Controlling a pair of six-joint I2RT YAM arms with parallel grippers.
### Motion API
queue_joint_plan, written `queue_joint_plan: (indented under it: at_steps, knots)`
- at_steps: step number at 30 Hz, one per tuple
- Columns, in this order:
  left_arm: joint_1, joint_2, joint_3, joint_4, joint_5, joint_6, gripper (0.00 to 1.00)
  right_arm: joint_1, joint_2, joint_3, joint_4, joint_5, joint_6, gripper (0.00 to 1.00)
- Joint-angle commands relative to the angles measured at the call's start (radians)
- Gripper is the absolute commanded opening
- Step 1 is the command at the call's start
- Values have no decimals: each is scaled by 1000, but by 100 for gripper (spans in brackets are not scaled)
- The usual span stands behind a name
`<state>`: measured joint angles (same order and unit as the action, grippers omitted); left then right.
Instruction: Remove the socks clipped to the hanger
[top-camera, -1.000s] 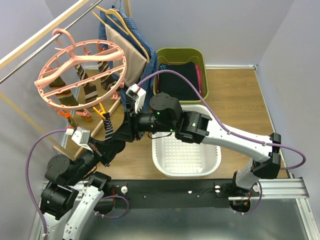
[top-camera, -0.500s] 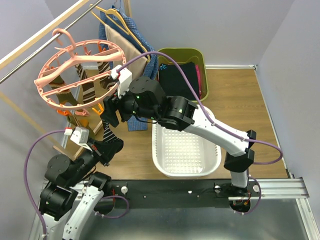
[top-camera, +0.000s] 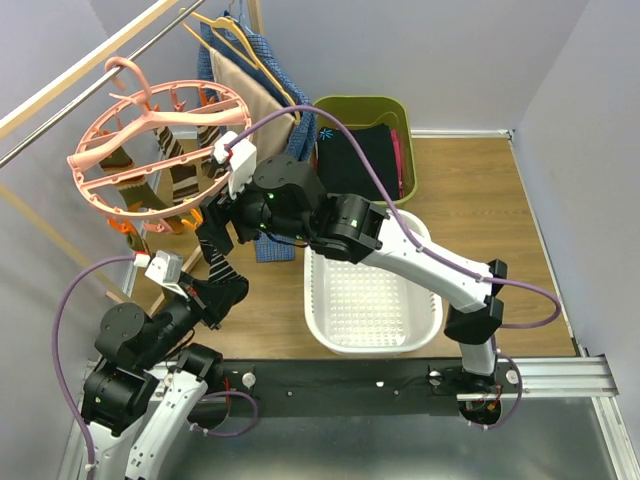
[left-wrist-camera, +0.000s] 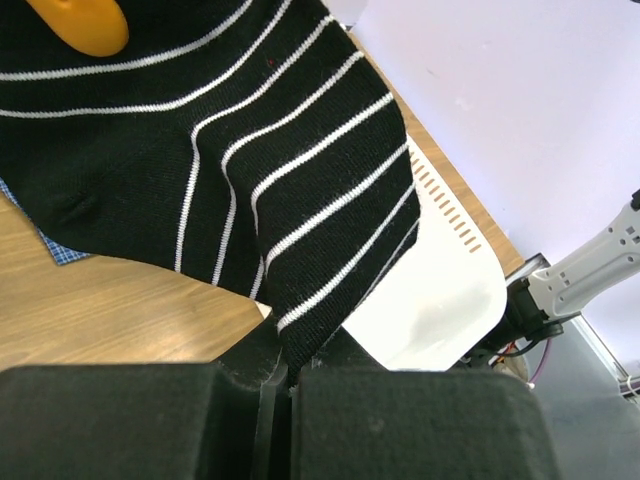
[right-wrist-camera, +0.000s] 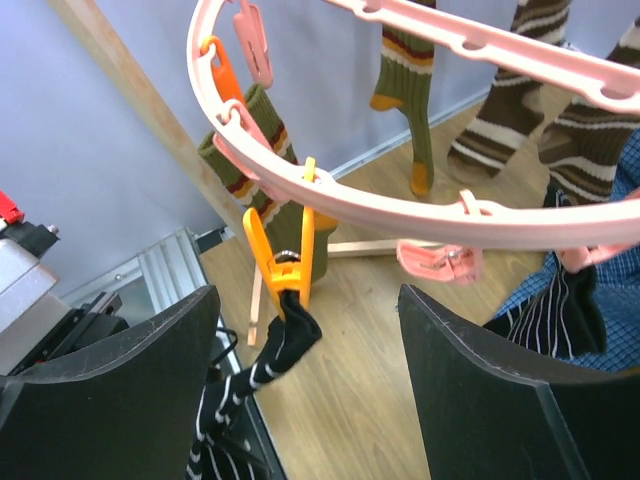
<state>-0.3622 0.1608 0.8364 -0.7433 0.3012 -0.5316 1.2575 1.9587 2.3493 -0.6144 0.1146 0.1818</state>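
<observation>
The salmon-pink ring hanger (top-camera: 150, 150) hangs from the rail at the upper left; its rim arcs across the right wrist view (right-wrist-camera: 400, 190). Brown (right-wrist-camera: 580, 140) and olive (right-wrist-camera: 405, 70) striped socks hang from its clips. A black sock with white stripes (left-wrist-camera: 300, 170) hangs from an orange clip (right-wrist-camera: 283, 250). My left gripper (left-wrist-camera: 285, 365) is shut on this sock's lower end, below the hanger (top-camera: 225, 290). My right gripper (right-wrist-camera: 310, 380) is open, its fingers on either side of the orange clip and the sock's top (right-wrist-camera: 290, 335), touching neither.
A white basket (top-camera: 420, 320) sits on the wooden floor in the middle. A green bin (top-camera: 330, 110) with black clothing stands behind it. Coat hangers with beige and blue garments (top-camera: 255, 80) hang right of the ring hanger. A wooden rail (top-camera: 90, 60) crosses the upper left.
My right arm has moved a short way left and up to the ring hanger's near edge. My left gripper keeps its hold on the black sock.
</observation>
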Motion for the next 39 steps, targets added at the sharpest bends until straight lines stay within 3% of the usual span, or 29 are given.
queue_joint_plan:
  at_steps: [1, 16, 30, 33, 37, 39]
  knots:
    - [0, 5, -10, 5, 3, 5, 0, 11, 61, 27, 45, -1, -48, 80]
    - [-1, 6, -11, 4, 15, 2, 0, 20, 95, -18, 186, -44, -59, 64]
    - [-1, -10, 1, -24, 13, 4, 0, 20, 126, -12, 219, -53, -41, 52]
    - [-1, -14, 3, -30, 15, 4, 0, 20, 131, -8, 223, -50, -41, 46]
    - [-1, -18, 0, -39, 21, 5, 0, 20, 131, -7, 225, -47, -38, 27]
    - [-1, -18, -5, -41, 35, 5, 0, 20, 129, -8, 226, -44, -35, 24]
